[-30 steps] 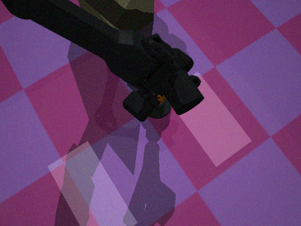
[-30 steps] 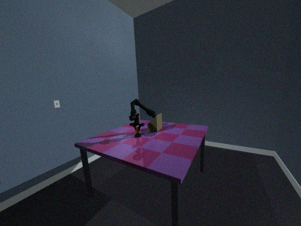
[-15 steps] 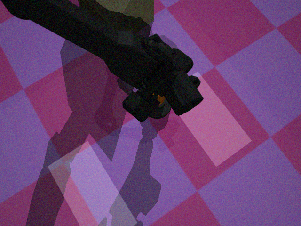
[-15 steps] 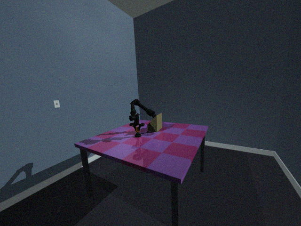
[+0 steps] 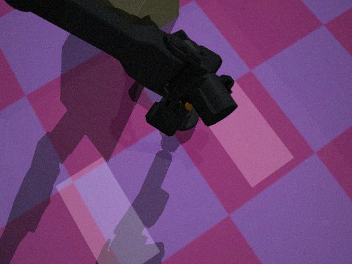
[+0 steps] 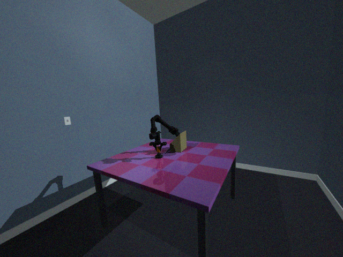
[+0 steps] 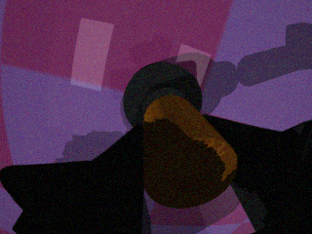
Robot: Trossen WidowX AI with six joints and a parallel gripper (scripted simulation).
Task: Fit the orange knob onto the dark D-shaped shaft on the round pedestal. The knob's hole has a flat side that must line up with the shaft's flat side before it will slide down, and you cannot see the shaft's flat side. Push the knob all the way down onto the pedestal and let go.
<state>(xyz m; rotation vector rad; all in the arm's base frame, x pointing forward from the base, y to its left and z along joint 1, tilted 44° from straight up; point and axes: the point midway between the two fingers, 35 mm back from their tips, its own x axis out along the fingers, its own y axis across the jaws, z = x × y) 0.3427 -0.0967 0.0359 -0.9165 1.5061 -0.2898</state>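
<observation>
Clamped tight on the orange knob [image 7: 189, 150], my jaws hold it from both sides and do not let go. From my wrist I see my gripper [image 7: 171, 124] as two big dark shapes, one on each side of the knob. The knob looks like a fat orange tube. Most of it is in shadow, and only its right side shows bright orange. It points away from me and leans a bit to the left in my wrist view.

Just past the knob's far end sits the round pedestal [image 7: 139, 88], a dark gray disc on the table. The knob's far end lies right over the pedestal. I cannot see the dark shaft, because the knob hides it. I cannot tell if the knob is pushed all the way down.

From the top, my gripper [image 5: 185, 109] and my arm [image 5: 108, 37] cover almost all of it. Only a tiny orange bit of the knob [image 5: 188, 106] peeks out, and an edge of the pedestal [image 5: 191, 122] shows under it.

Farther off, the side view shows the pink and purple checked table [image 6: 199, 176]. A tan block [image 6: 180, 142] stands at the back of it, near my arm. Dark shadows lie across the squares.
</observation>
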